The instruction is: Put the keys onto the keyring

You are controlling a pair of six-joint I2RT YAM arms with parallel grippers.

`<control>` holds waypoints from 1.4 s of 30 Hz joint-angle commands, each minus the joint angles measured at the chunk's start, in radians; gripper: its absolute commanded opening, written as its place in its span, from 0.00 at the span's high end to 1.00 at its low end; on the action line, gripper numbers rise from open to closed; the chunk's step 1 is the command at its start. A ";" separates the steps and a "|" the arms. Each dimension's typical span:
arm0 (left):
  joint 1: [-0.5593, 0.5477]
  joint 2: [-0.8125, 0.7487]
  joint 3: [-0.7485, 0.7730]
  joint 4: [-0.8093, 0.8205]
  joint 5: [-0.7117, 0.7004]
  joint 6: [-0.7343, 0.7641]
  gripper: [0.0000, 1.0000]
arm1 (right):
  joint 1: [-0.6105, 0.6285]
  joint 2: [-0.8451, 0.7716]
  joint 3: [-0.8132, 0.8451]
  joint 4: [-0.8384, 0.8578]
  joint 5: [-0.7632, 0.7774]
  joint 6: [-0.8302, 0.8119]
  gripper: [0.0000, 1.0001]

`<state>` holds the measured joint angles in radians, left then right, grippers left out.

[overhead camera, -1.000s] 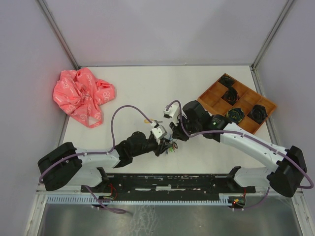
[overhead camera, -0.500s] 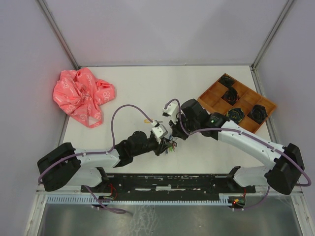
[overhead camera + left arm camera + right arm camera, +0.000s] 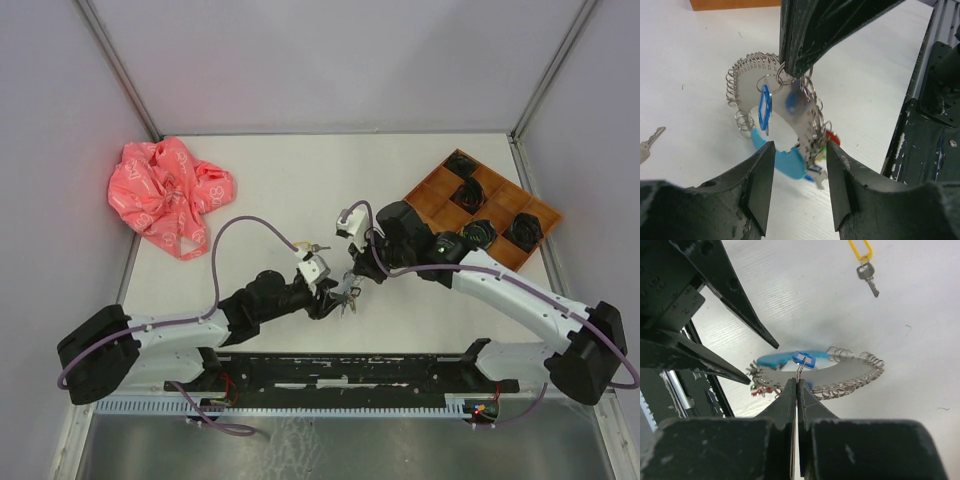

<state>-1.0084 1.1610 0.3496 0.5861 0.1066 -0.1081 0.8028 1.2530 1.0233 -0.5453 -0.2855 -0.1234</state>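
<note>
The keyring holder [image 3: 790, 107] is a metal crescent plate lined with several split rings and fitted with a blue handle [image 3: 785, 162]. It is held up over the white table near the front middle [image 3: 345, 293]. My right gripper [image 3: 796, 385] comes down from above and is shut on the thin wire ring that carries a small blue tag [image 3: 803, 359] at the plate's inner edge. My left gripper [image 3: 800, 165] is open, low over the table, with the handle end of the holder just beyond its fingertips and not touching them. One loose key with a yellow tag [image 3: 864, 262] lies apart from the holder.
An orange compartment tray [image 3: 430, 190] with black bundles stands at the back right. A crumpled pink bag [image 3: 165, 195] lies at the back left. The black rail [image 3: 940, 95] runs close on the right.
The left arm has moved up a little, showing more of the loose key behind its wrist. The right gripper stays clamped over the holder, hardly moved.
</note>
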 commanded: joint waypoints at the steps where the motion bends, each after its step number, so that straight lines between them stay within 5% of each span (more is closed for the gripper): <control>1: -0.004 -0.101 -0.040 0.070 0.037 0.047 0.46 | -0.027 -0.091 -0.014 0.090 -0.077 -0.091 0.99; 12: 0.083 -0.236 -0.033 0.088 0.203 0.228 0.43 | -0.050 -0.175 -0.074 0.088 -0.222 -0.294 0.99; 18: 0.224 -0.166 0.029 0.084 0.452 0.261 0.47 | -0.049 -0.244 -0.140 0.148 -0.288 -0.394 0.99; 27: 0.245 -0.028 0.145 0.066 0.711 0.264 0.61 | -0.050 -0.261 -0.186 0.188 -0.334 -0.429 0.99; 42: 0.245 0.056 0.196 -0.004 0.768 0.269 0.74 | -0.050 -0.264 -0.187 0.194 -0.359 -0.440 0.99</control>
<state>-0.7673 1.2045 0.5007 0.5915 0.8410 0.1219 0.7570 1.0096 0.8268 -0.4267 -0.6056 -0.5480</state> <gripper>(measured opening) 0.288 0.012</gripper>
